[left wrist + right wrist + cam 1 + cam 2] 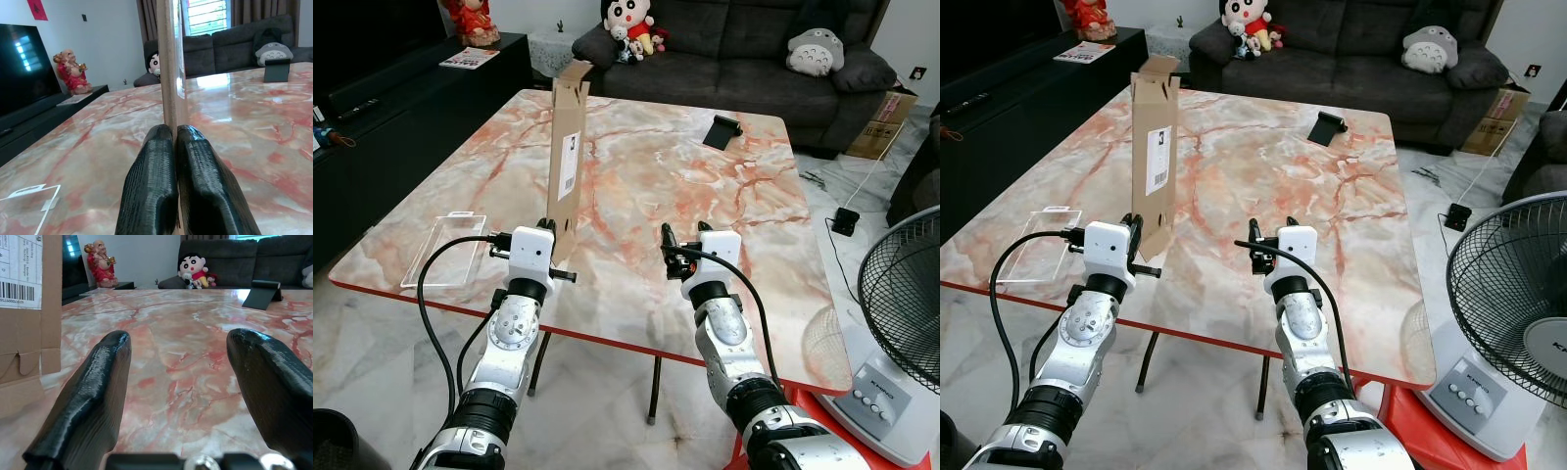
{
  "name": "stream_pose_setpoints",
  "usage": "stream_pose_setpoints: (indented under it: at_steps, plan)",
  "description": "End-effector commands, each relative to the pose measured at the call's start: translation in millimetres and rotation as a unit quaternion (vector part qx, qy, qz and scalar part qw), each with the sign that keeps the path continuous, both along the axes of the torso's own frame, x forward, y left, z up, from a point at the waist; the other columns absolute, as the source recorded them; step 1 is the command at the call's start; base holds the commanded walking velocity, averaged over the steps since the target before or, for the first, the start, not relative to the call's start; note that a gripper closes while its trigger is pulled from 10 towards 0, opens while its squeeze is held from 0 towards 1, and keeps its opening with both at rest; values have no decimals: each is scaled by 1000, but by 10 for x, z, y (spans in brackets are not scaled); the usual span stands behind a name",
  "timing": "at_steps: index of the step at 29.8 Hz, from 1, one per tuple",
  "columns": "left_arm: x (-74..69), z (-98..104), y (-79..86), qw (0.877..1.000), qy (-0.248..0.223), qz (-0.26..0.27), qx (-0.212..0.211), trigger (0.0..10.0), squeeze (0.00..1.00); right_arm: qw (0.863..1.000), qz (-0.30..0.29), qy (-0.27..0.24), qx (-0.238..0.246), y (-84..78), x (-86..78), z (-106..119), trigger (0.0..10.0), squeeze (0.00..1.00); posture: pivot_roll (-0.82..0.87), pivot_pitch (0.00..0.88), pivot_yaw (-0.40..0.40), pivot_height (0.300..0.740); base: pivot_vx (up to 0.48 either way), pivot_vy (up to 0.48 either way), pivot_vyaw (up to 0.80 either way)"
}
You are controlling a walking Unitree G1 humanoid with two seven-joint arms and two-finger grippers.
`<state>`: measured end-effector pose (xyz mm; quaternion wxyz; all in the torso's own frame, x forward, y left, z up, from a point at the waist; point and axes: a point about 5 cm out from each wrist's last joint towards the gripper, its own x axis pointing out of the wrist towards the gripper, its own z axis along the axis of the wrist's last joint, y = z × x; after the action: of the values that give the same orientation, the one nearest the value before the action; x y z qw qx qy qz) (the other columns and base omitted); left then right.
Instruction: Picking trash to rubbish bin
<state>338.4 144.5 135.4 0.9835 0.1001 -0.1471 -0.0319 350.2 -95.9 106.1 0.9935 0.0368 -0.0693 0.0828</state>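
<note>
The left gripper (175, 147) pinches the bottom edge of a flattened carton (568, 162), which stands upright above its closed fingers over the table (724, 294). The right gripper (178, 377) hovers open, empty. Trash secured; binning remains.

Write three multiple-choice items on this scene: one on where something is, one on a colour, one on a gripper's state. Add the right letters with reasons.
1. Where is the clear plastic tray?
A. near the table's left edge
B. on the sofa
C. on the floor

2. What colour is the table's rim?
A. blue
B. red
C. green

3. How is the left gripper?
A. wide open
B. hanging idle
C. shut on the flattened cardboard box

Key: 1 A, it lies flat there. 2 B, a red edge runs along the marble top. 3 C, its fingers pinch the upright cardboard; the right gripper is open.
</note>
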Motion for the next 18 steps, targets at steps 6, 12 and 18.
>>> stream_pose_setpoints:
  at_steps: [6, 12, 18]
  plan:
    - [4, 15, -36, 1000, -10, -4, -4, 10000, 0, 1000, 1, -19, 3, 20, 18, 78, 10000, 0, -18, 0, -41, 740, 0, 0, 0]
    - [-3, -5, -62, 1000, -9, -11, 7, 10000, 0, 1000, 4, -20, 4, 48, 17, 86, 10000, 0, -19, 0, -38, 740, 0, 0, 0]
    - [-8, -15, -61, 1000, -10, -10, 4, 10000, 0, 1000, 7, -19, 4, 52, 11, 78, 10000, 0, -19, 0, -39, 740, 0, 0, 0]
